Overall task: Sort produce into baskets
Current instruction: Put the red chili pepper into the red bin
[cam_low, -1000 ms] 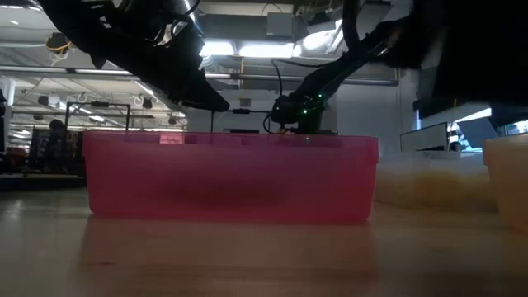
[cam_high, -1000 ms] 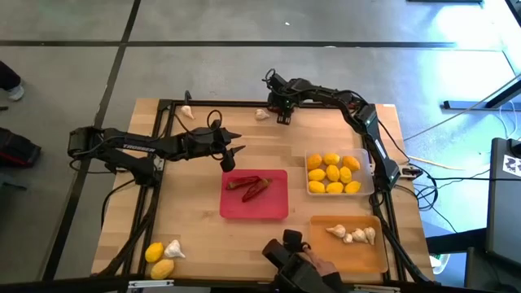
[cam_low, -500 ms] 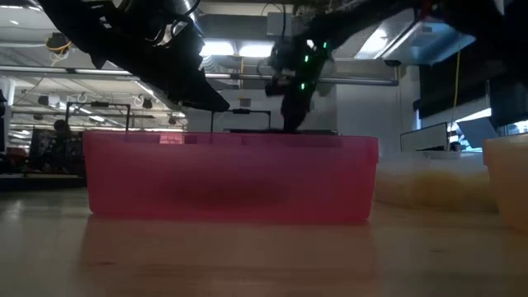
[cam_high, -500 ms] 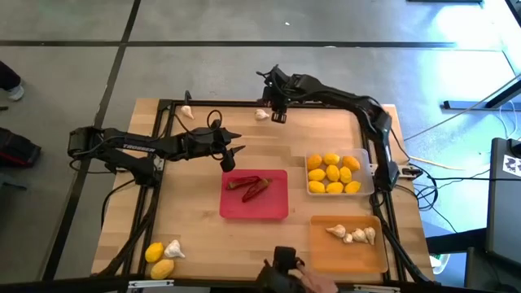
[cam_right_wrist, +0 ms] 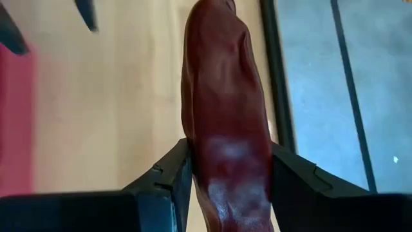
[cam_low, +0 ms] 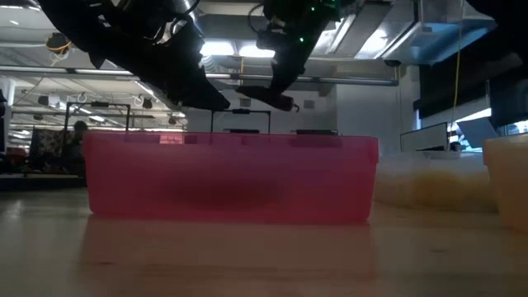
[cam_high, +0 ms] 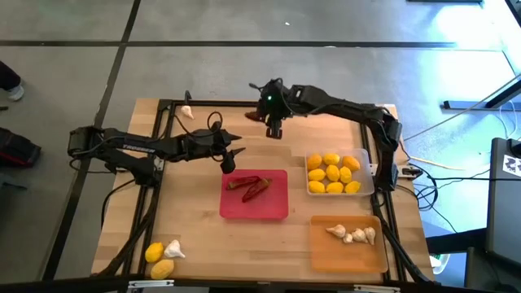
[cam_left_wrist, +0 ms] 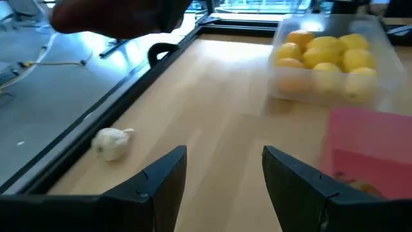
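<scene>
Right wrist view: right gripper (cam_right_wrist: 225, 174) clamps chili (cam_right_wrist: 222, 116); carry step, next lower into red tray (cam_high: 277, 207) ahead. Left gripper (cam_left_wrist: 222, 171) spread, empty.

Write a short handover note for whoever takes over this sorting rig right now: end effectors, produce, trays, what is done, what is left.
Right end effector: shut on a chili pepper, raised over the table's far side.
Left end effector: open, empty, beside the red tray.
Done: chilies in red tray, lemons in clear tray, garlic in orange tray.
Left: held chili; two lemons and three garlic bulbs loose.
</scene>
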`<state>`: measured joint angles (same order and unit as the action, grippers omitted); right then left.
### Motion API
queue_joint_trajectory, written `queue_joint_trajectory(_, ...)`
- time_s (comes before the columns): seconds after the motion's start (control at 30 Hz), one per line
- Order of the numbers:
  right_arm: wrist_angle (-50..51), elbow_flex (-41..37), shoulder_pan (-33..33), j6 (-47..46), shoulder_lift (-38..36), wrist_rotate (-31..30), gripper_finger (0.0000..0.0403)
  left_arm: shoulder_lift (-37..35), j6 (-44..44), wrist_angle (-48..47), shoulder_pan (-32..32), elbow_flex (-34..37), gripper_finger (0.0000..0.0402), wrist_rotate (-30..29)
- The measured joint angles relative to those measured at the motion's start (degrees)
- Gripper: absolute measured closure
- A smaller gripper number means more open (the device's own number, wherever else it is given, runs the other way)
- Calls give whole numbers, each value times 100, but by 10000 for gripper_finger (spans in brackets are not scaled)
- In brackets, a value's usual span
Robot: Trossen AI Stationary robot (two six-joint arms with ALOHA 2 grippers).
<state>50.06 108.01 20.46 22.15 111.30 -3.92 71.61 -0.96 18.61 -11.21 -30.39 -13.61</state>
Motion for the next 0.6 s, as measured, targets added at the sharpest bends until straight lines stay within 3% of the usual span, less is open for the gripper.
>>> queue_joint_trajectory(0.3, 448, -2, -925, -610, -4, 6, 246, -2, 403, -129, 981, 0, 202, -99)
queue_joint_trajectory(0.6, 588, -4, -1804, -1421, -4, -203, 246, -4, 1444, -1129, 2017, 1, 202, -127)
